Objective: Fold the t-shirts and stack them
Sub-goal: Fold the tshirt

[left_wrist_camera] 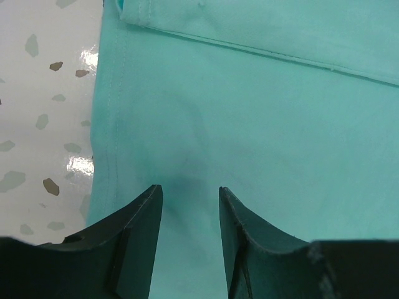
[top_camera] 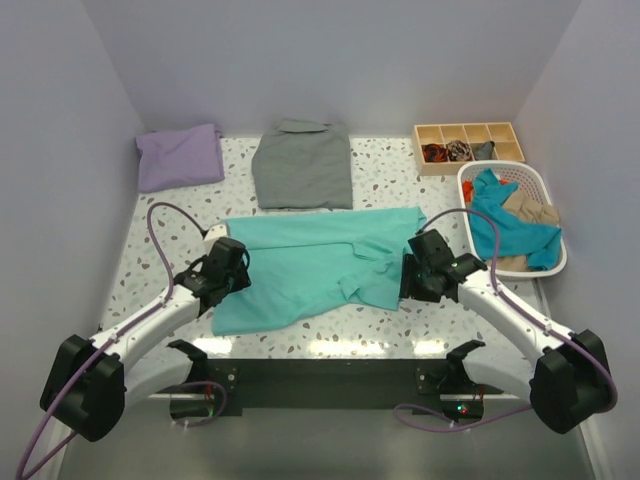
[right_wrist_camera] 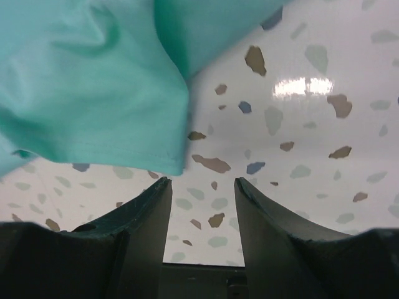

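A turquoise-green t-shirt (top_camera: 310, 265) lies partly folded across the middle of the table. My left gripper (top_camera: 228, 272) is open just above its left part; in the left wrist view the shirt (left_wrist_camera: 249, 124) fills the frame between the open fingers (left_wrist_camera: 140, 230). My right gripper (top_camera: 418, 280) is open at the shirt's right edge; the right wrist view shows the shirt's hem (right_wrist_camera: 93, 106) just beyond the left finger, with bare table between the jaws. A folded lavender-purple shirt (top_camera: 180, 156) lies at the back left. A folded grey shirt (top_camera: 302, 165) lies at the back centre.
A white basket (top_camera: 553, 185) at the right holds a blue and tan pile of clothes. A wooden compartment tray (top_camera: 467, 147) stands at the back right. Grey walls close the table on three sides. A black strip runs along the near edge.
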Robot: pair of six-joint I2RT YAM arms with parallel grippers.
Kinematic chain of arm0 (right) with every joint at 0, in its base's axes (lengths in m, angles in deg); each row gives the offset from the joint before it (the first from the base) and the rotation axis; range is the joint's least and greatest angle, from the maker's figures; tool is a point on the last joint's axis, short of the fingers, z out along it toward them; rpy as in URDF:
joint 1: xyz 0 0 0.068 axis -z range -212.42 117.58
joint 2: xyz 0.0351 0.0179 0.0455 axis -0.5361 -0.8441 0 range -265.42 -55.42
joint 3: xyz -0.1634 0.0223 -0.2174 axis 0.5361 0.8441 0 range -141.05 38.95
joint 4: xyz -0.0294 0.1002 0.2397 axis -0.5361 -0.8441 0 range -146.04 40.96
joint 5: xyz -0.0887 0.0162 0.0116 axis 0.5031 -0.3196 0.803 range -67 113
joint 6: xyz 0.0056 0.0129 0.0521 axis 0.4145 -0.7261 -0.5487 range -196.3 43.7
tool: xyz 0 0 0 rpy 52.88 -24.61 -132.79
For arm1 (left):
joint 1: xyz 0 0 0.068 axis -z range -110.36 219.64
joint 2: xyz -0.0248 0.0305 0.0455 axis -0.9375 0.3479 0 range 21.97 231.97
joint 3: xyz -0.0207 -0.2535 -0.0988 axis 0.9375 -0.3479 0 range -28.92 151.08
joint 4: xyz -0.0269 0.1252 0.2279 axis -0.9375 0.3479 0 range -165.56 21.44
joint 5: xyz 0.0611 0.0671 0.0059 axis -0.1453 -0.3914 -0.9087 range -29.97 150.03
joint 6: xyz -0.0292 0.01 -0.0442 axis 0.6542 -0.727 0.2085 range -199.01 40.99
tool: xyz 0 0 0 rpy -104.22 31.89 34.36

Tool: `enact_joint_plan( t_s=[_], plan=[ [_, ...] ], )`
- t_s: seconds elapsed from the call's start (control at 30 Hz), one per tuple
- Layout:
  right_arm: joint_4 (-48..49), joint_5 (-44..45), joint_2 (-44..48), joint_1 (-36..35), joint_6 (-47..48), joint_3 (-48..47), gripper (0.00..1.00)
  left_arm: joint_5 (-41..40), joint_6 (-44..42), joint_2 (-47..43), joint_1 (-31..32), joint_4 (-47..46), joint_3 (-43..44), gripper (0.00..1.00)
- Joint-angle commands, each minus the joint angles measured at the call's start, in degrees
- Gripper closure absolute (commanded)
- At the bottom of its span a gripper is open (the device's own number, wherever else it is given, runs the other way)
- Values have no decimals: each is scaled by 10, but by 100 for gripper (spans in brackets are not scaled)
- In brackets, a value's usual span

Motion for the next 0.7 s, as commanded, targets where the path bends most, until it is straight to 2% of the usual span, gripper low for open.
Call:
enact_joint_plan(
  t_s=[0.0,0.4,0.67],
  plan=[
    [3,-10,34,-1,-49,30,52,-6,-13,0,2,-20,17,53],
    [102,-56,-28,-1,-76,78,52,1,10,-17,2,2,7,53],
    [166,-78,-82,-1,-80,95,56,0,15,-17,2,10,6,53]
  ],
)
